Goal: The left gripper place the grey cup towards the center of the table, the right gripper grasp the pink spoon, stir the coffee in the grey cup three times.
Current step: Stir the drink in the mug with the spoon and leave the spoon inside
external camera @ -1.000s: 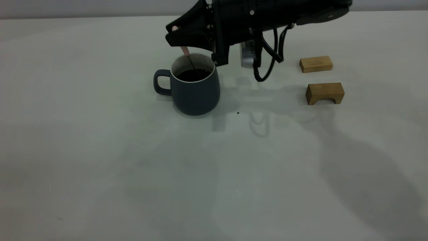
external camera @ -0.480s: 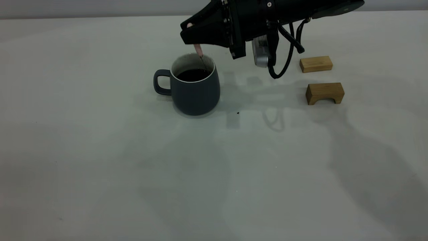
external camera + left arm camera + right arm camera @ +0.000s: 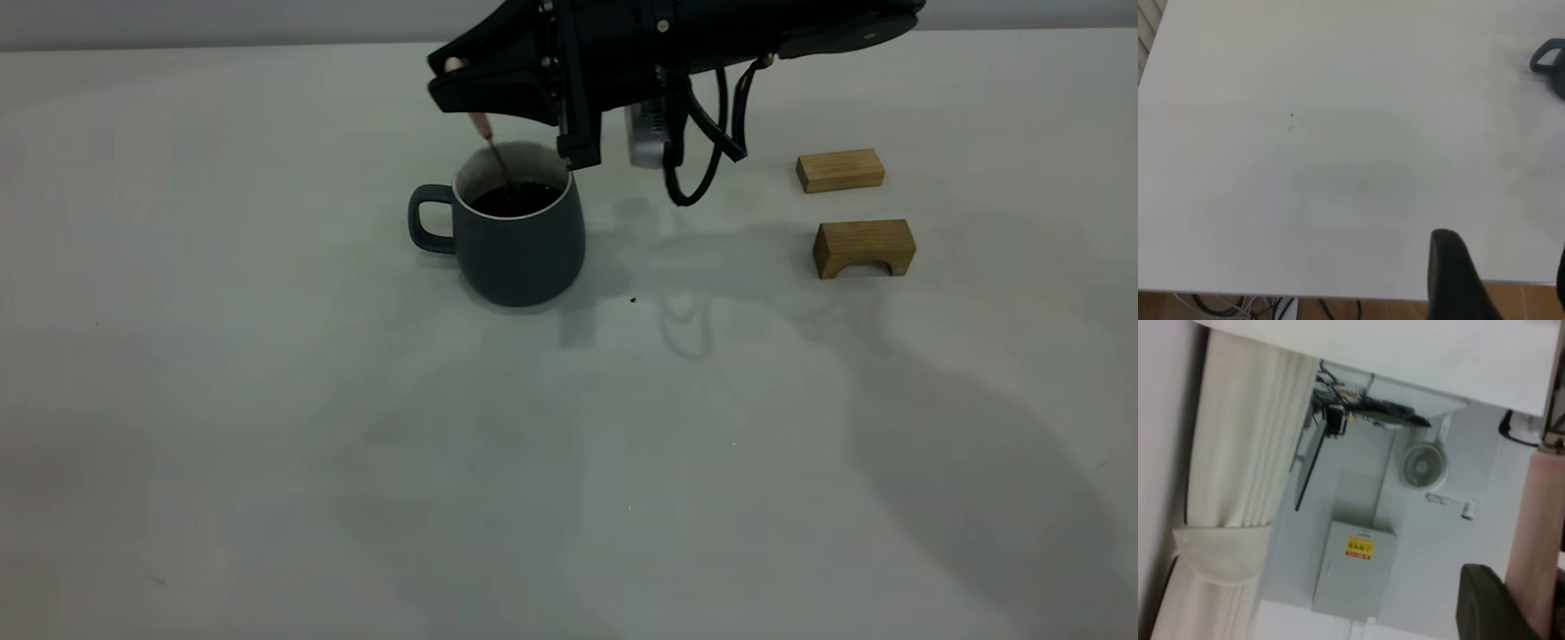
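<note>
The grey cup (image 3: 520,240) stands on the table (image 3: 267,400) left of centre, its handle (image 3: 1546,57) pointing left. Dark coffee (image 3: 516,199) fills it. Just above the rim, my right gripper (image 3: 455,84) is shut on the pink spoon (image 3: 484,126), which slants down so that its thin metal neck dips into the coffee. In the right wrist view the pink handle (image 3: 1538,533) sits clamped at that gripper (image 3: 1531,600). My left gripper (image 3: 1508,287) hangs open and empty over the table's edge, far from the cup.
Two tan wooden blocks lie to the right of the cup: a flat one (image 3: 840,169) and an arched one (image 3: 864,247). The right arm's cables and silver cylinder (image 3: 645,133) hang just right of the cup.
The right gripper swung right, lifting the spoon to the cup's right rim, then came back left; the spoon now dips into the coffee near the middle of the cup's far side. The cup stayed put.
</note>
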`<move>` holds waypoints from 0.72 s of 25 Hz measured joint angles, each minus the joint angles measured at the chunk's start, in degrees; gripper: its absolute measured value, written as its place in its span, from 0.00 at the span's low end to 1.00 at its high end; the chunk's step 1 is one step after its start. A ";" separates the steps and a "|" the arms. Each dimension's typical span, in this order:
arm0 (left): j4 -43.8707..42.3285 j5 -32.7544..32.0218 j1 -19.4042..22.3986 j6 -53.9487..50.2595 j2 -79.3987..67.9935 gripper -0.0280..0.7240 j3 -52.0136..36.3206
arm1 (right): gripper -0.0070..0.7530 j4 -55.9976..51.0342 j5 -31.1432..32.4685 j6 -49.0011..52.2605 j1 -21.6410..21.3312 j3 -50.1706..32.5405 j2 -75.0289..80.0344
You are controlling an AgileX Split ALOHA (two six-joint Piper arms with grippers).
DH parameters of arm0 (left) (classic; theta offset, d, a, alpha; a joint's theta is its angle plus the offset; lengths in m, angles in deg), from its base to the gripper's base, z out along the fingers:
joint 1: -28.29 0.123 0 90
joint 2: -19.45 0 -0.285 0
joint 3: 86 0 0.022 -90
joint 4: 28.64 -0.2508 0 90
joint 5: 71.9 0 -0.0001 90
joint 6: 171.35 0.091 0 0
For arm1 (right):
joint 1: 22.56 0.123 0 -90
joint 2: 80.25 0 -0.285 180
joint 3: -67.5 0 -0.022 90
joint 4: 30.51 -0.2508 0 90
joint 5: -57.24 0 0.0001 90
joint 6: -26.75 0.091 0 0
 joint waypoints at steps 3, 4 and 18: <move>0.00 0.00 0.00 0.00 0.00 0.63 0.00 | 0.20 2.35 0.25 0.92 -1.73 0.00 0.00; 0.00 0.00 0.00 0.00 0.00 0.63 0.00 | 0.20 3.53 0.90 1.98 -2.33 0.00 0.00; 0.00 0.00 0.00 0.00 0.00 0.63 0.00 | 0.20 0.33 -0.71 2.62 1.64 0.19 0.00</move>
